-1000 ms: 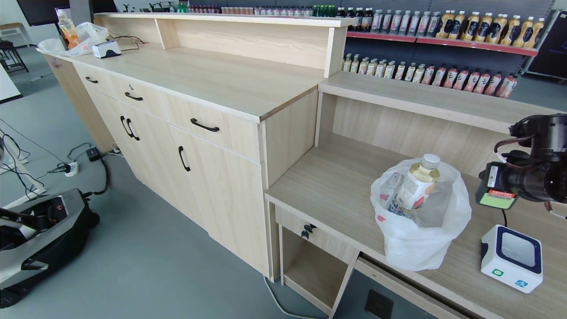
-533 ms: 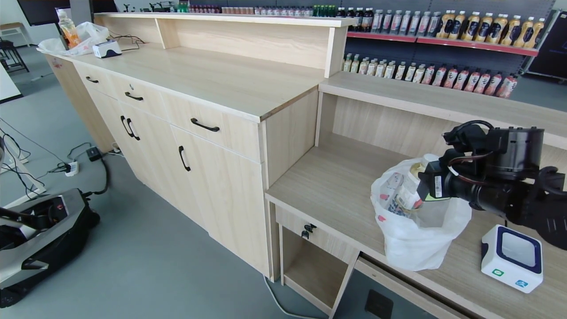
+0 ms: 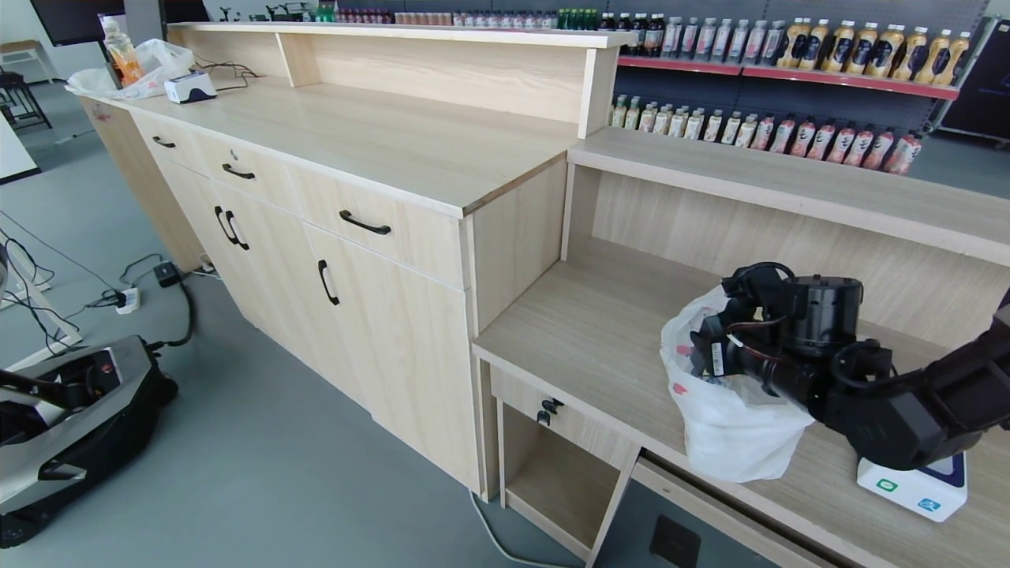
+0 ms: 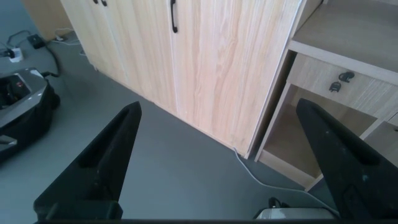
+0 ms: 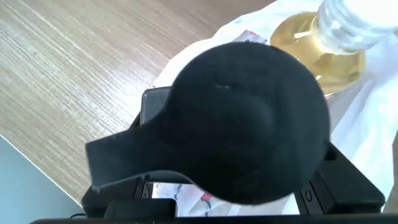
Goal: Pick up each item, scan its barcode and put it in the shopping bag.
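Now the white shopping bag (image 3: 734, 430) stands on the worktop (image 3: 600, 331), a bottle (image 5: 323, 53) of yellow drink inside. The right tool (image 3: 708, 356) is at its mouth; it is partly closed on something. The left tool (image 4: 217, 107) is spread wide and empty above the floor.

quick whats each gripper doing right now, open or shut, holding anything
left gripper: open, holding nothing.
right gripper: partly closed, holding something; it is at the mouth of the shopping bag.

Shop: bottle shelves (image 3: 789, 47), checkout counter (image 3: 379, 142), scanner (image 3: 915, 487).
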Robot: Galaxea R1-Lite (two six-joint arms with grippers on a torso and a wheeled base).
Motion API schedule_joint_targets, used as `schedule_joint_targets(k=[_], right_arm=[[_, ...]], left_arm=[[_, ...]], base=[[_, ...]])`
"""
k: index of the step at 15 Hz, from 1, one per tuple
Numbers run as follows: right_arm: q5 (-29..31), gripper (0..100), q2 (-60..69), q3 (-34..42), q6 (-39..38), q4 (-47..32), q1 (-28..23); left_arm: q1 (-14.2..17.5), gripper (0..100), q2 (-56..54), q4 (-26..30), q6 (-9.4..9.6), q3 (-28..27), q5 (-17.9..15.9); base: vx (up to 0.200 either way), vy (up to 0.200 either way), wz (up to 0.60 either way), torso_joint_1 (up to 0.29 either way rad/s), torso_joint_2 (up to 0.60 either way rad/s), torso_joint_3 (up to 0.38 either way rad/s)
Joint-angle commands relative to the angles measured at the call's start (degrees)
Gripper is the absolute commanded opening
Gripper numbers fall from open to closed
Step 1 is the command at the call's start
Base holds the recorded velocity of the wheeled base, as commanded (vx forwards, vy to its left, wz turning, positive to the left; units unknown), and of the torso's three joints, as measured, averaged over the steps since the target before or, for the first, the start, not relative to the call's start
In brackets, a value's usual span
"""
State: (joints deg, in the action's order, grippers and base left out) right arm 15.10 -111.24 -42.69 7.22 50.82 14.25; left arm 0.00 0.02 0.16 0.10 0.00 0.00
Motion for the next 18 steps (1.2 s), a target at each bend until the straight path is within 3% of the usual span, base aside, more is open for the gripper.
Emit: schedule_joint_targets(k=[1,5,18], right_arm=[[0.0,0,-3.3,-0.1,0.0,0.4,0.1],[-2.1,0,-10.0,-0.8,0.0,7.9,0.0],[-2.3,0,-13.1,-0.8,-0.5,7.9,-1.0]], left_arm=[[0.0,100,0.0,0.0,-0.01,0.0,0.0],[0.0,100,0.0,0.0,-0.1,0.0,0.0],[0.0,100,0.0,0.0,-0.01,0.0,0.0]], base=[[0.0,0.0,0.0,0.0,0.0,0.0],[0.0,0.0,0.0,0.0,0.0,0.0],[0.0,0.0,0.0,0.0,0.0,0.0]])
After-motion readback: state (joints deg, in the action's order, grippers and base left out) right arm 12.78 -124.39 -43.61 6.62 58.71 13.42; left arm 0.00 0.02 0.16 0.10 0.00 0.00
